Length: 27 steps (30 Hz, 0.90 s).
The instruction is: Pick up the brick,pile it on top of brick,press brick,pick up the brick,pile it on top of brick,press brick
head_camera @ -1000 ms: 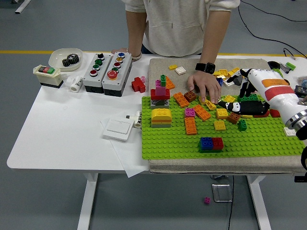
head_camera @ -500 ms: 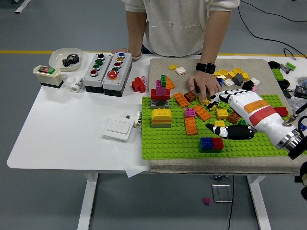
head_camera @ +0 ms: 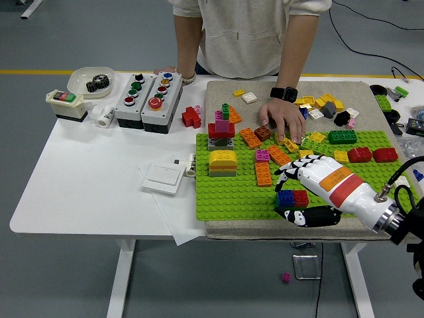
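Note:
A blue and red brick pair point(head_camera: 292, 197) sits on the green baseplate point(head_camera: 232, 195) near its front edge. My right hand point(head_camera: 286, 192) reaches in from the lower right. Its white fingers point(head_camera: 289, 171) are spread just behind the pair and its black thumb point(head_camera: 296, 215) lies in front, so the hand straddles the pair without clearly gripping it. A yellow stack point(head_camera: 222, 162) and a red, pink and green tower point(head_camera: 222, 126) stand at the plate's left. A person's hand point(head_camera: 281, 122) rests on loose bricks at the plate's far edge.
Orange bricks point(head_camera: 264, 173) and a pink brick point(head_camera: 262, 156) lie mid-plate. A green brick point(head_camera: 342, 136) and red bricks point(head_camera: 360, 154) sit far right. Button boxes point(head_camera: 147, 98), a bowl with a gear point(head_camera: 91, 81) and a white switch point(head_camera: 163, 177) are on the table's left.
My right hand has swung from the plate's far right, forward and left, down to the blue and red pair. The person's hand has stayed put.

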Each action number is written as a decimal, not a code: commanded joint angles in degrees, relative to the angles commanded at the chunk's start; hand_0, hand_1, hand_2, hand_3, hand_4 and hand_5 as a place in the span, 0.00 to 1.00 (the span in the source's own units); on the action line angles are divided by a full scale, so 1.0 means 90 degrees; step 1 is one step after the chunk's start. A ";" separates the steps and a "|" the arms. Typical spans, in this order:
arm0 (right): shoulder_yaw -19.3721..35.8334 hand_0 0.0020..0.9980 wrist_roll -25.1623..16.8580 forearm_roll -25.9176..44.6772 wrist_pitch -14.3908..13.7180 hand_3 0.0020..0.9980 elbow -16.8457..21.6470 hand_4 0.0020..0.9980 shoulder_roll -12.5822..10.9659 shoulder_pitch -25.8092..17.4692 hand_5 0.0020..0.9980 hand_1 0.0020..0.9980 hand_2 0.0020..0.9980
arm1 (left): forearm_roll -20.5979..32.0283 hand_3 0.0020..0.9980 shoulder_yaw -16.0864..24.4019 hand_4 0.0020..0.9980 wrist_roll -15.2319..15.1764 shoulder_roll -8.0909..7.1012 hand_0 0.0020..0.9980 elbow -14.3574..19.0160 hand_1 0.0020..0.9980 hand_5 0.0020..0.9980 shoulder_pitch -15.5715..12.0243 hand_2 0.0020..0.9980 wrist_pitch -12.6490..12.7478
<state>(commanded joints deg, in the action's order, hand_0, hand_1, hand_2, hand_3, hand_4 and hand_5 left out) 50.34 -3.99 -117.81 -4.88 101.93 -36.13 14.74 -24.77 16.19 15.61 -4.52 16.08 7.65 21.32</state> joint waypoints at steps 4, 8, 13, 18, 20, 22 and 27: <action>-0.0158 0.72 -0.0138 -0.0108 -0.0088 0.55 -0.0030 0.73 0.0041 0.0028 0.54 0.68 0.71 | 0.0022 0.59 -0.0013 0.64 -0.0010 -0.0001 0.76 0.0006 0.72 0.66 0.0024 0.72 0.0001; -0.0269 0.72 -0.0218 -0.0193 -0.0103 0.55 -0.0169 0.73 0.0085 0.0051 0.54 0.67 0.71 | 0.0040 0.59 -0.0023 0.64 -0.0014 0.0002 0.76 0.0007 0.72 0.66 0.0041 0.72 0.0001; -0.0420 0.72 -0.0289 -0.0249 -0.0106 0.55 -0.0450 0.73 0.0151 0.0122 0.53 0.67 0.71 | 0.0051 0.59 -0.0026 0.64 -0.0011 0.0006 0.76 0.0009 0.72 0.66 0.0057 0.72 -0.0004; -0.0499 0.72 -0.0316 -0.0262 -0.0110 0.55 -0.0724 0.73 0.0215 0.0185 0.53 0.67 0.71 | 0.0053 0.59 -0.0028 0.64 -0.0009 0.0009 0.76 0.0012 0.72 0.66 0.0071 0.72 -0.0012; -0.0507 0.72 -0.0333 -0.0264 -0.0127 0.55 -0.0816 0.73 0.0239 0.0198 0.53 0.67 0.71 | 0.0078 0.59 -0.0040 0.64 -0.0017 0.0006 0.76 0.0014 0.72 0.66 0.0080 0.72 -0.0012; -0.0516 0.72 -0.0340 -0.0267 -0.0133 0.55 -0.0881 0.73 0.0254 0.0211 0.53 0.67 0.71 | 0.0084 0.59 -0.0045 0.64 -0.0020 0.0006 0.76 0.0013 0.72 0.66 0.0088 0.72 -0.0013; -0.0529 0.72 -0.0368 -0.0262 -0.0144 0.55 -0.1031 0.72 0.0267 0.0224 0.53 0.67 0.71 | 0.0111 0.59 -0.0060 0.64 -0.0029 0.0006 0.76 0.0016 0.72 0.66 0.0109 0.72 -0.0013</action>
<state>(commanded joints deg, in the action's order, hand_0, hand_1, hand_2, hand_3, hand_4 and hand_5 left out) 45.59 -7.30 -120.16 -6.17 92.65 -33.72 16.75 -23.78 15.65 15.35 -4.47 16.22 8.62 21.20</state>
